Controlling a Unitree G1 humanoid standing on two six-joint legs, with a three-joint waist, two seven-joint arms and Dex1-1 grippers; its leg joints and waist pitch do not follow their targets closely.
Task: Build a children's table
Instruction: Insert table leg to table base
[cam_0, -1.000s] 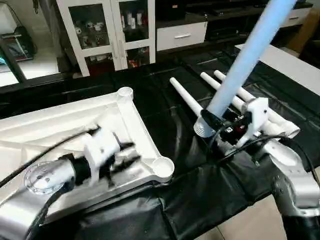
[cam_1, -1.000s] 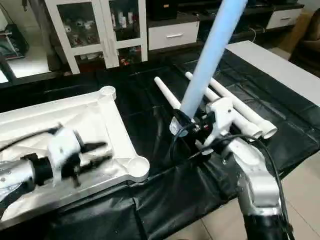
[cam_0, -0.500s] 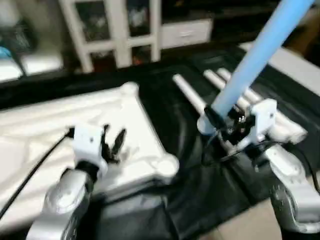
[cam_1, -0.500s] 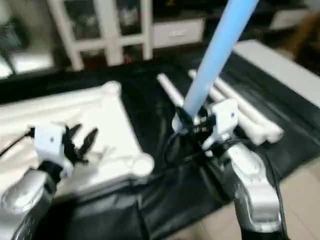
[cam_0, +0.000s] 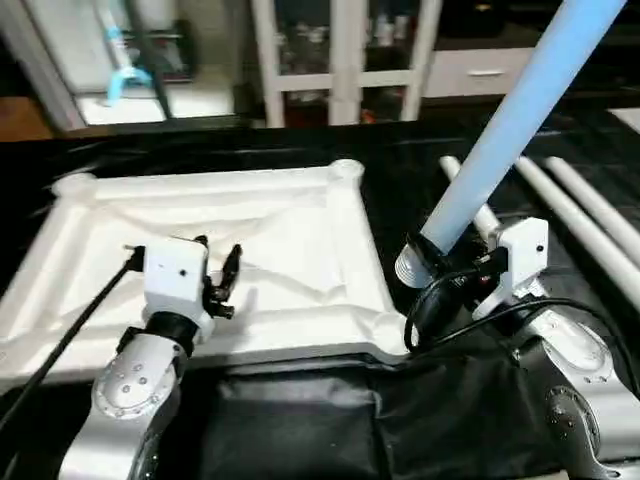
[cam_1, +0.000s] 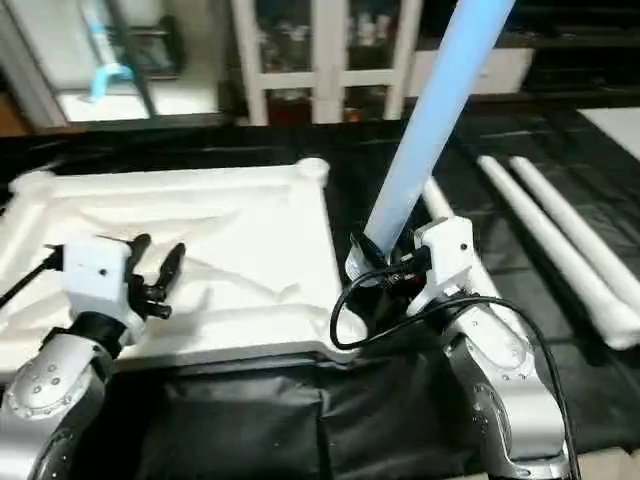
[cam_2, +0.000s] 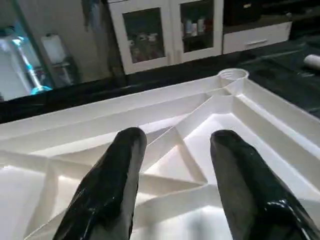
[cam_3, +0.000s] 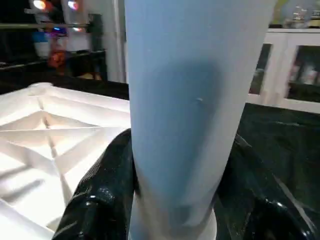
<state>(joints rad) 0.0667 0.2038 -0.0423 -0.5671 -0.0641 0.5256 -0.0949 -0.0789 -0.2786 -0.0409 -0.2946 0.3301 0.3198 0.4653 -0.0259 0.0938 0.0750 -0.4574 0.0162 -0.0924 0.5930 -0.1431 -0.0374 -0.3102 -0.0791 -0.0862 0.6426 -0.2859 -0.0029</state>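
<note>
Between our two arms sits the near corner socket (cam_0: 388, 330) of the upturned table top (cam_0: 300, 235); our right gripper (cam_0: 432, 262), clamped on a tilted leg (cam_0: 520, 100), is nearer; our left gripper (cam_0: 218, 278) hovers half-open and empty over the ribs.

A: What is seen of the arms?

B: Silver metallic forearms with rounded joint housings; a white boxy wrist block is fitted to each.

A: And the claws?

B: The left claw (cam_0: 220, 272) and right claw (cam_0: 425, 262) are fitted with glossy black fingers (cam_2: 115, 180). Black cables are looped alongside both wrists.
</note>
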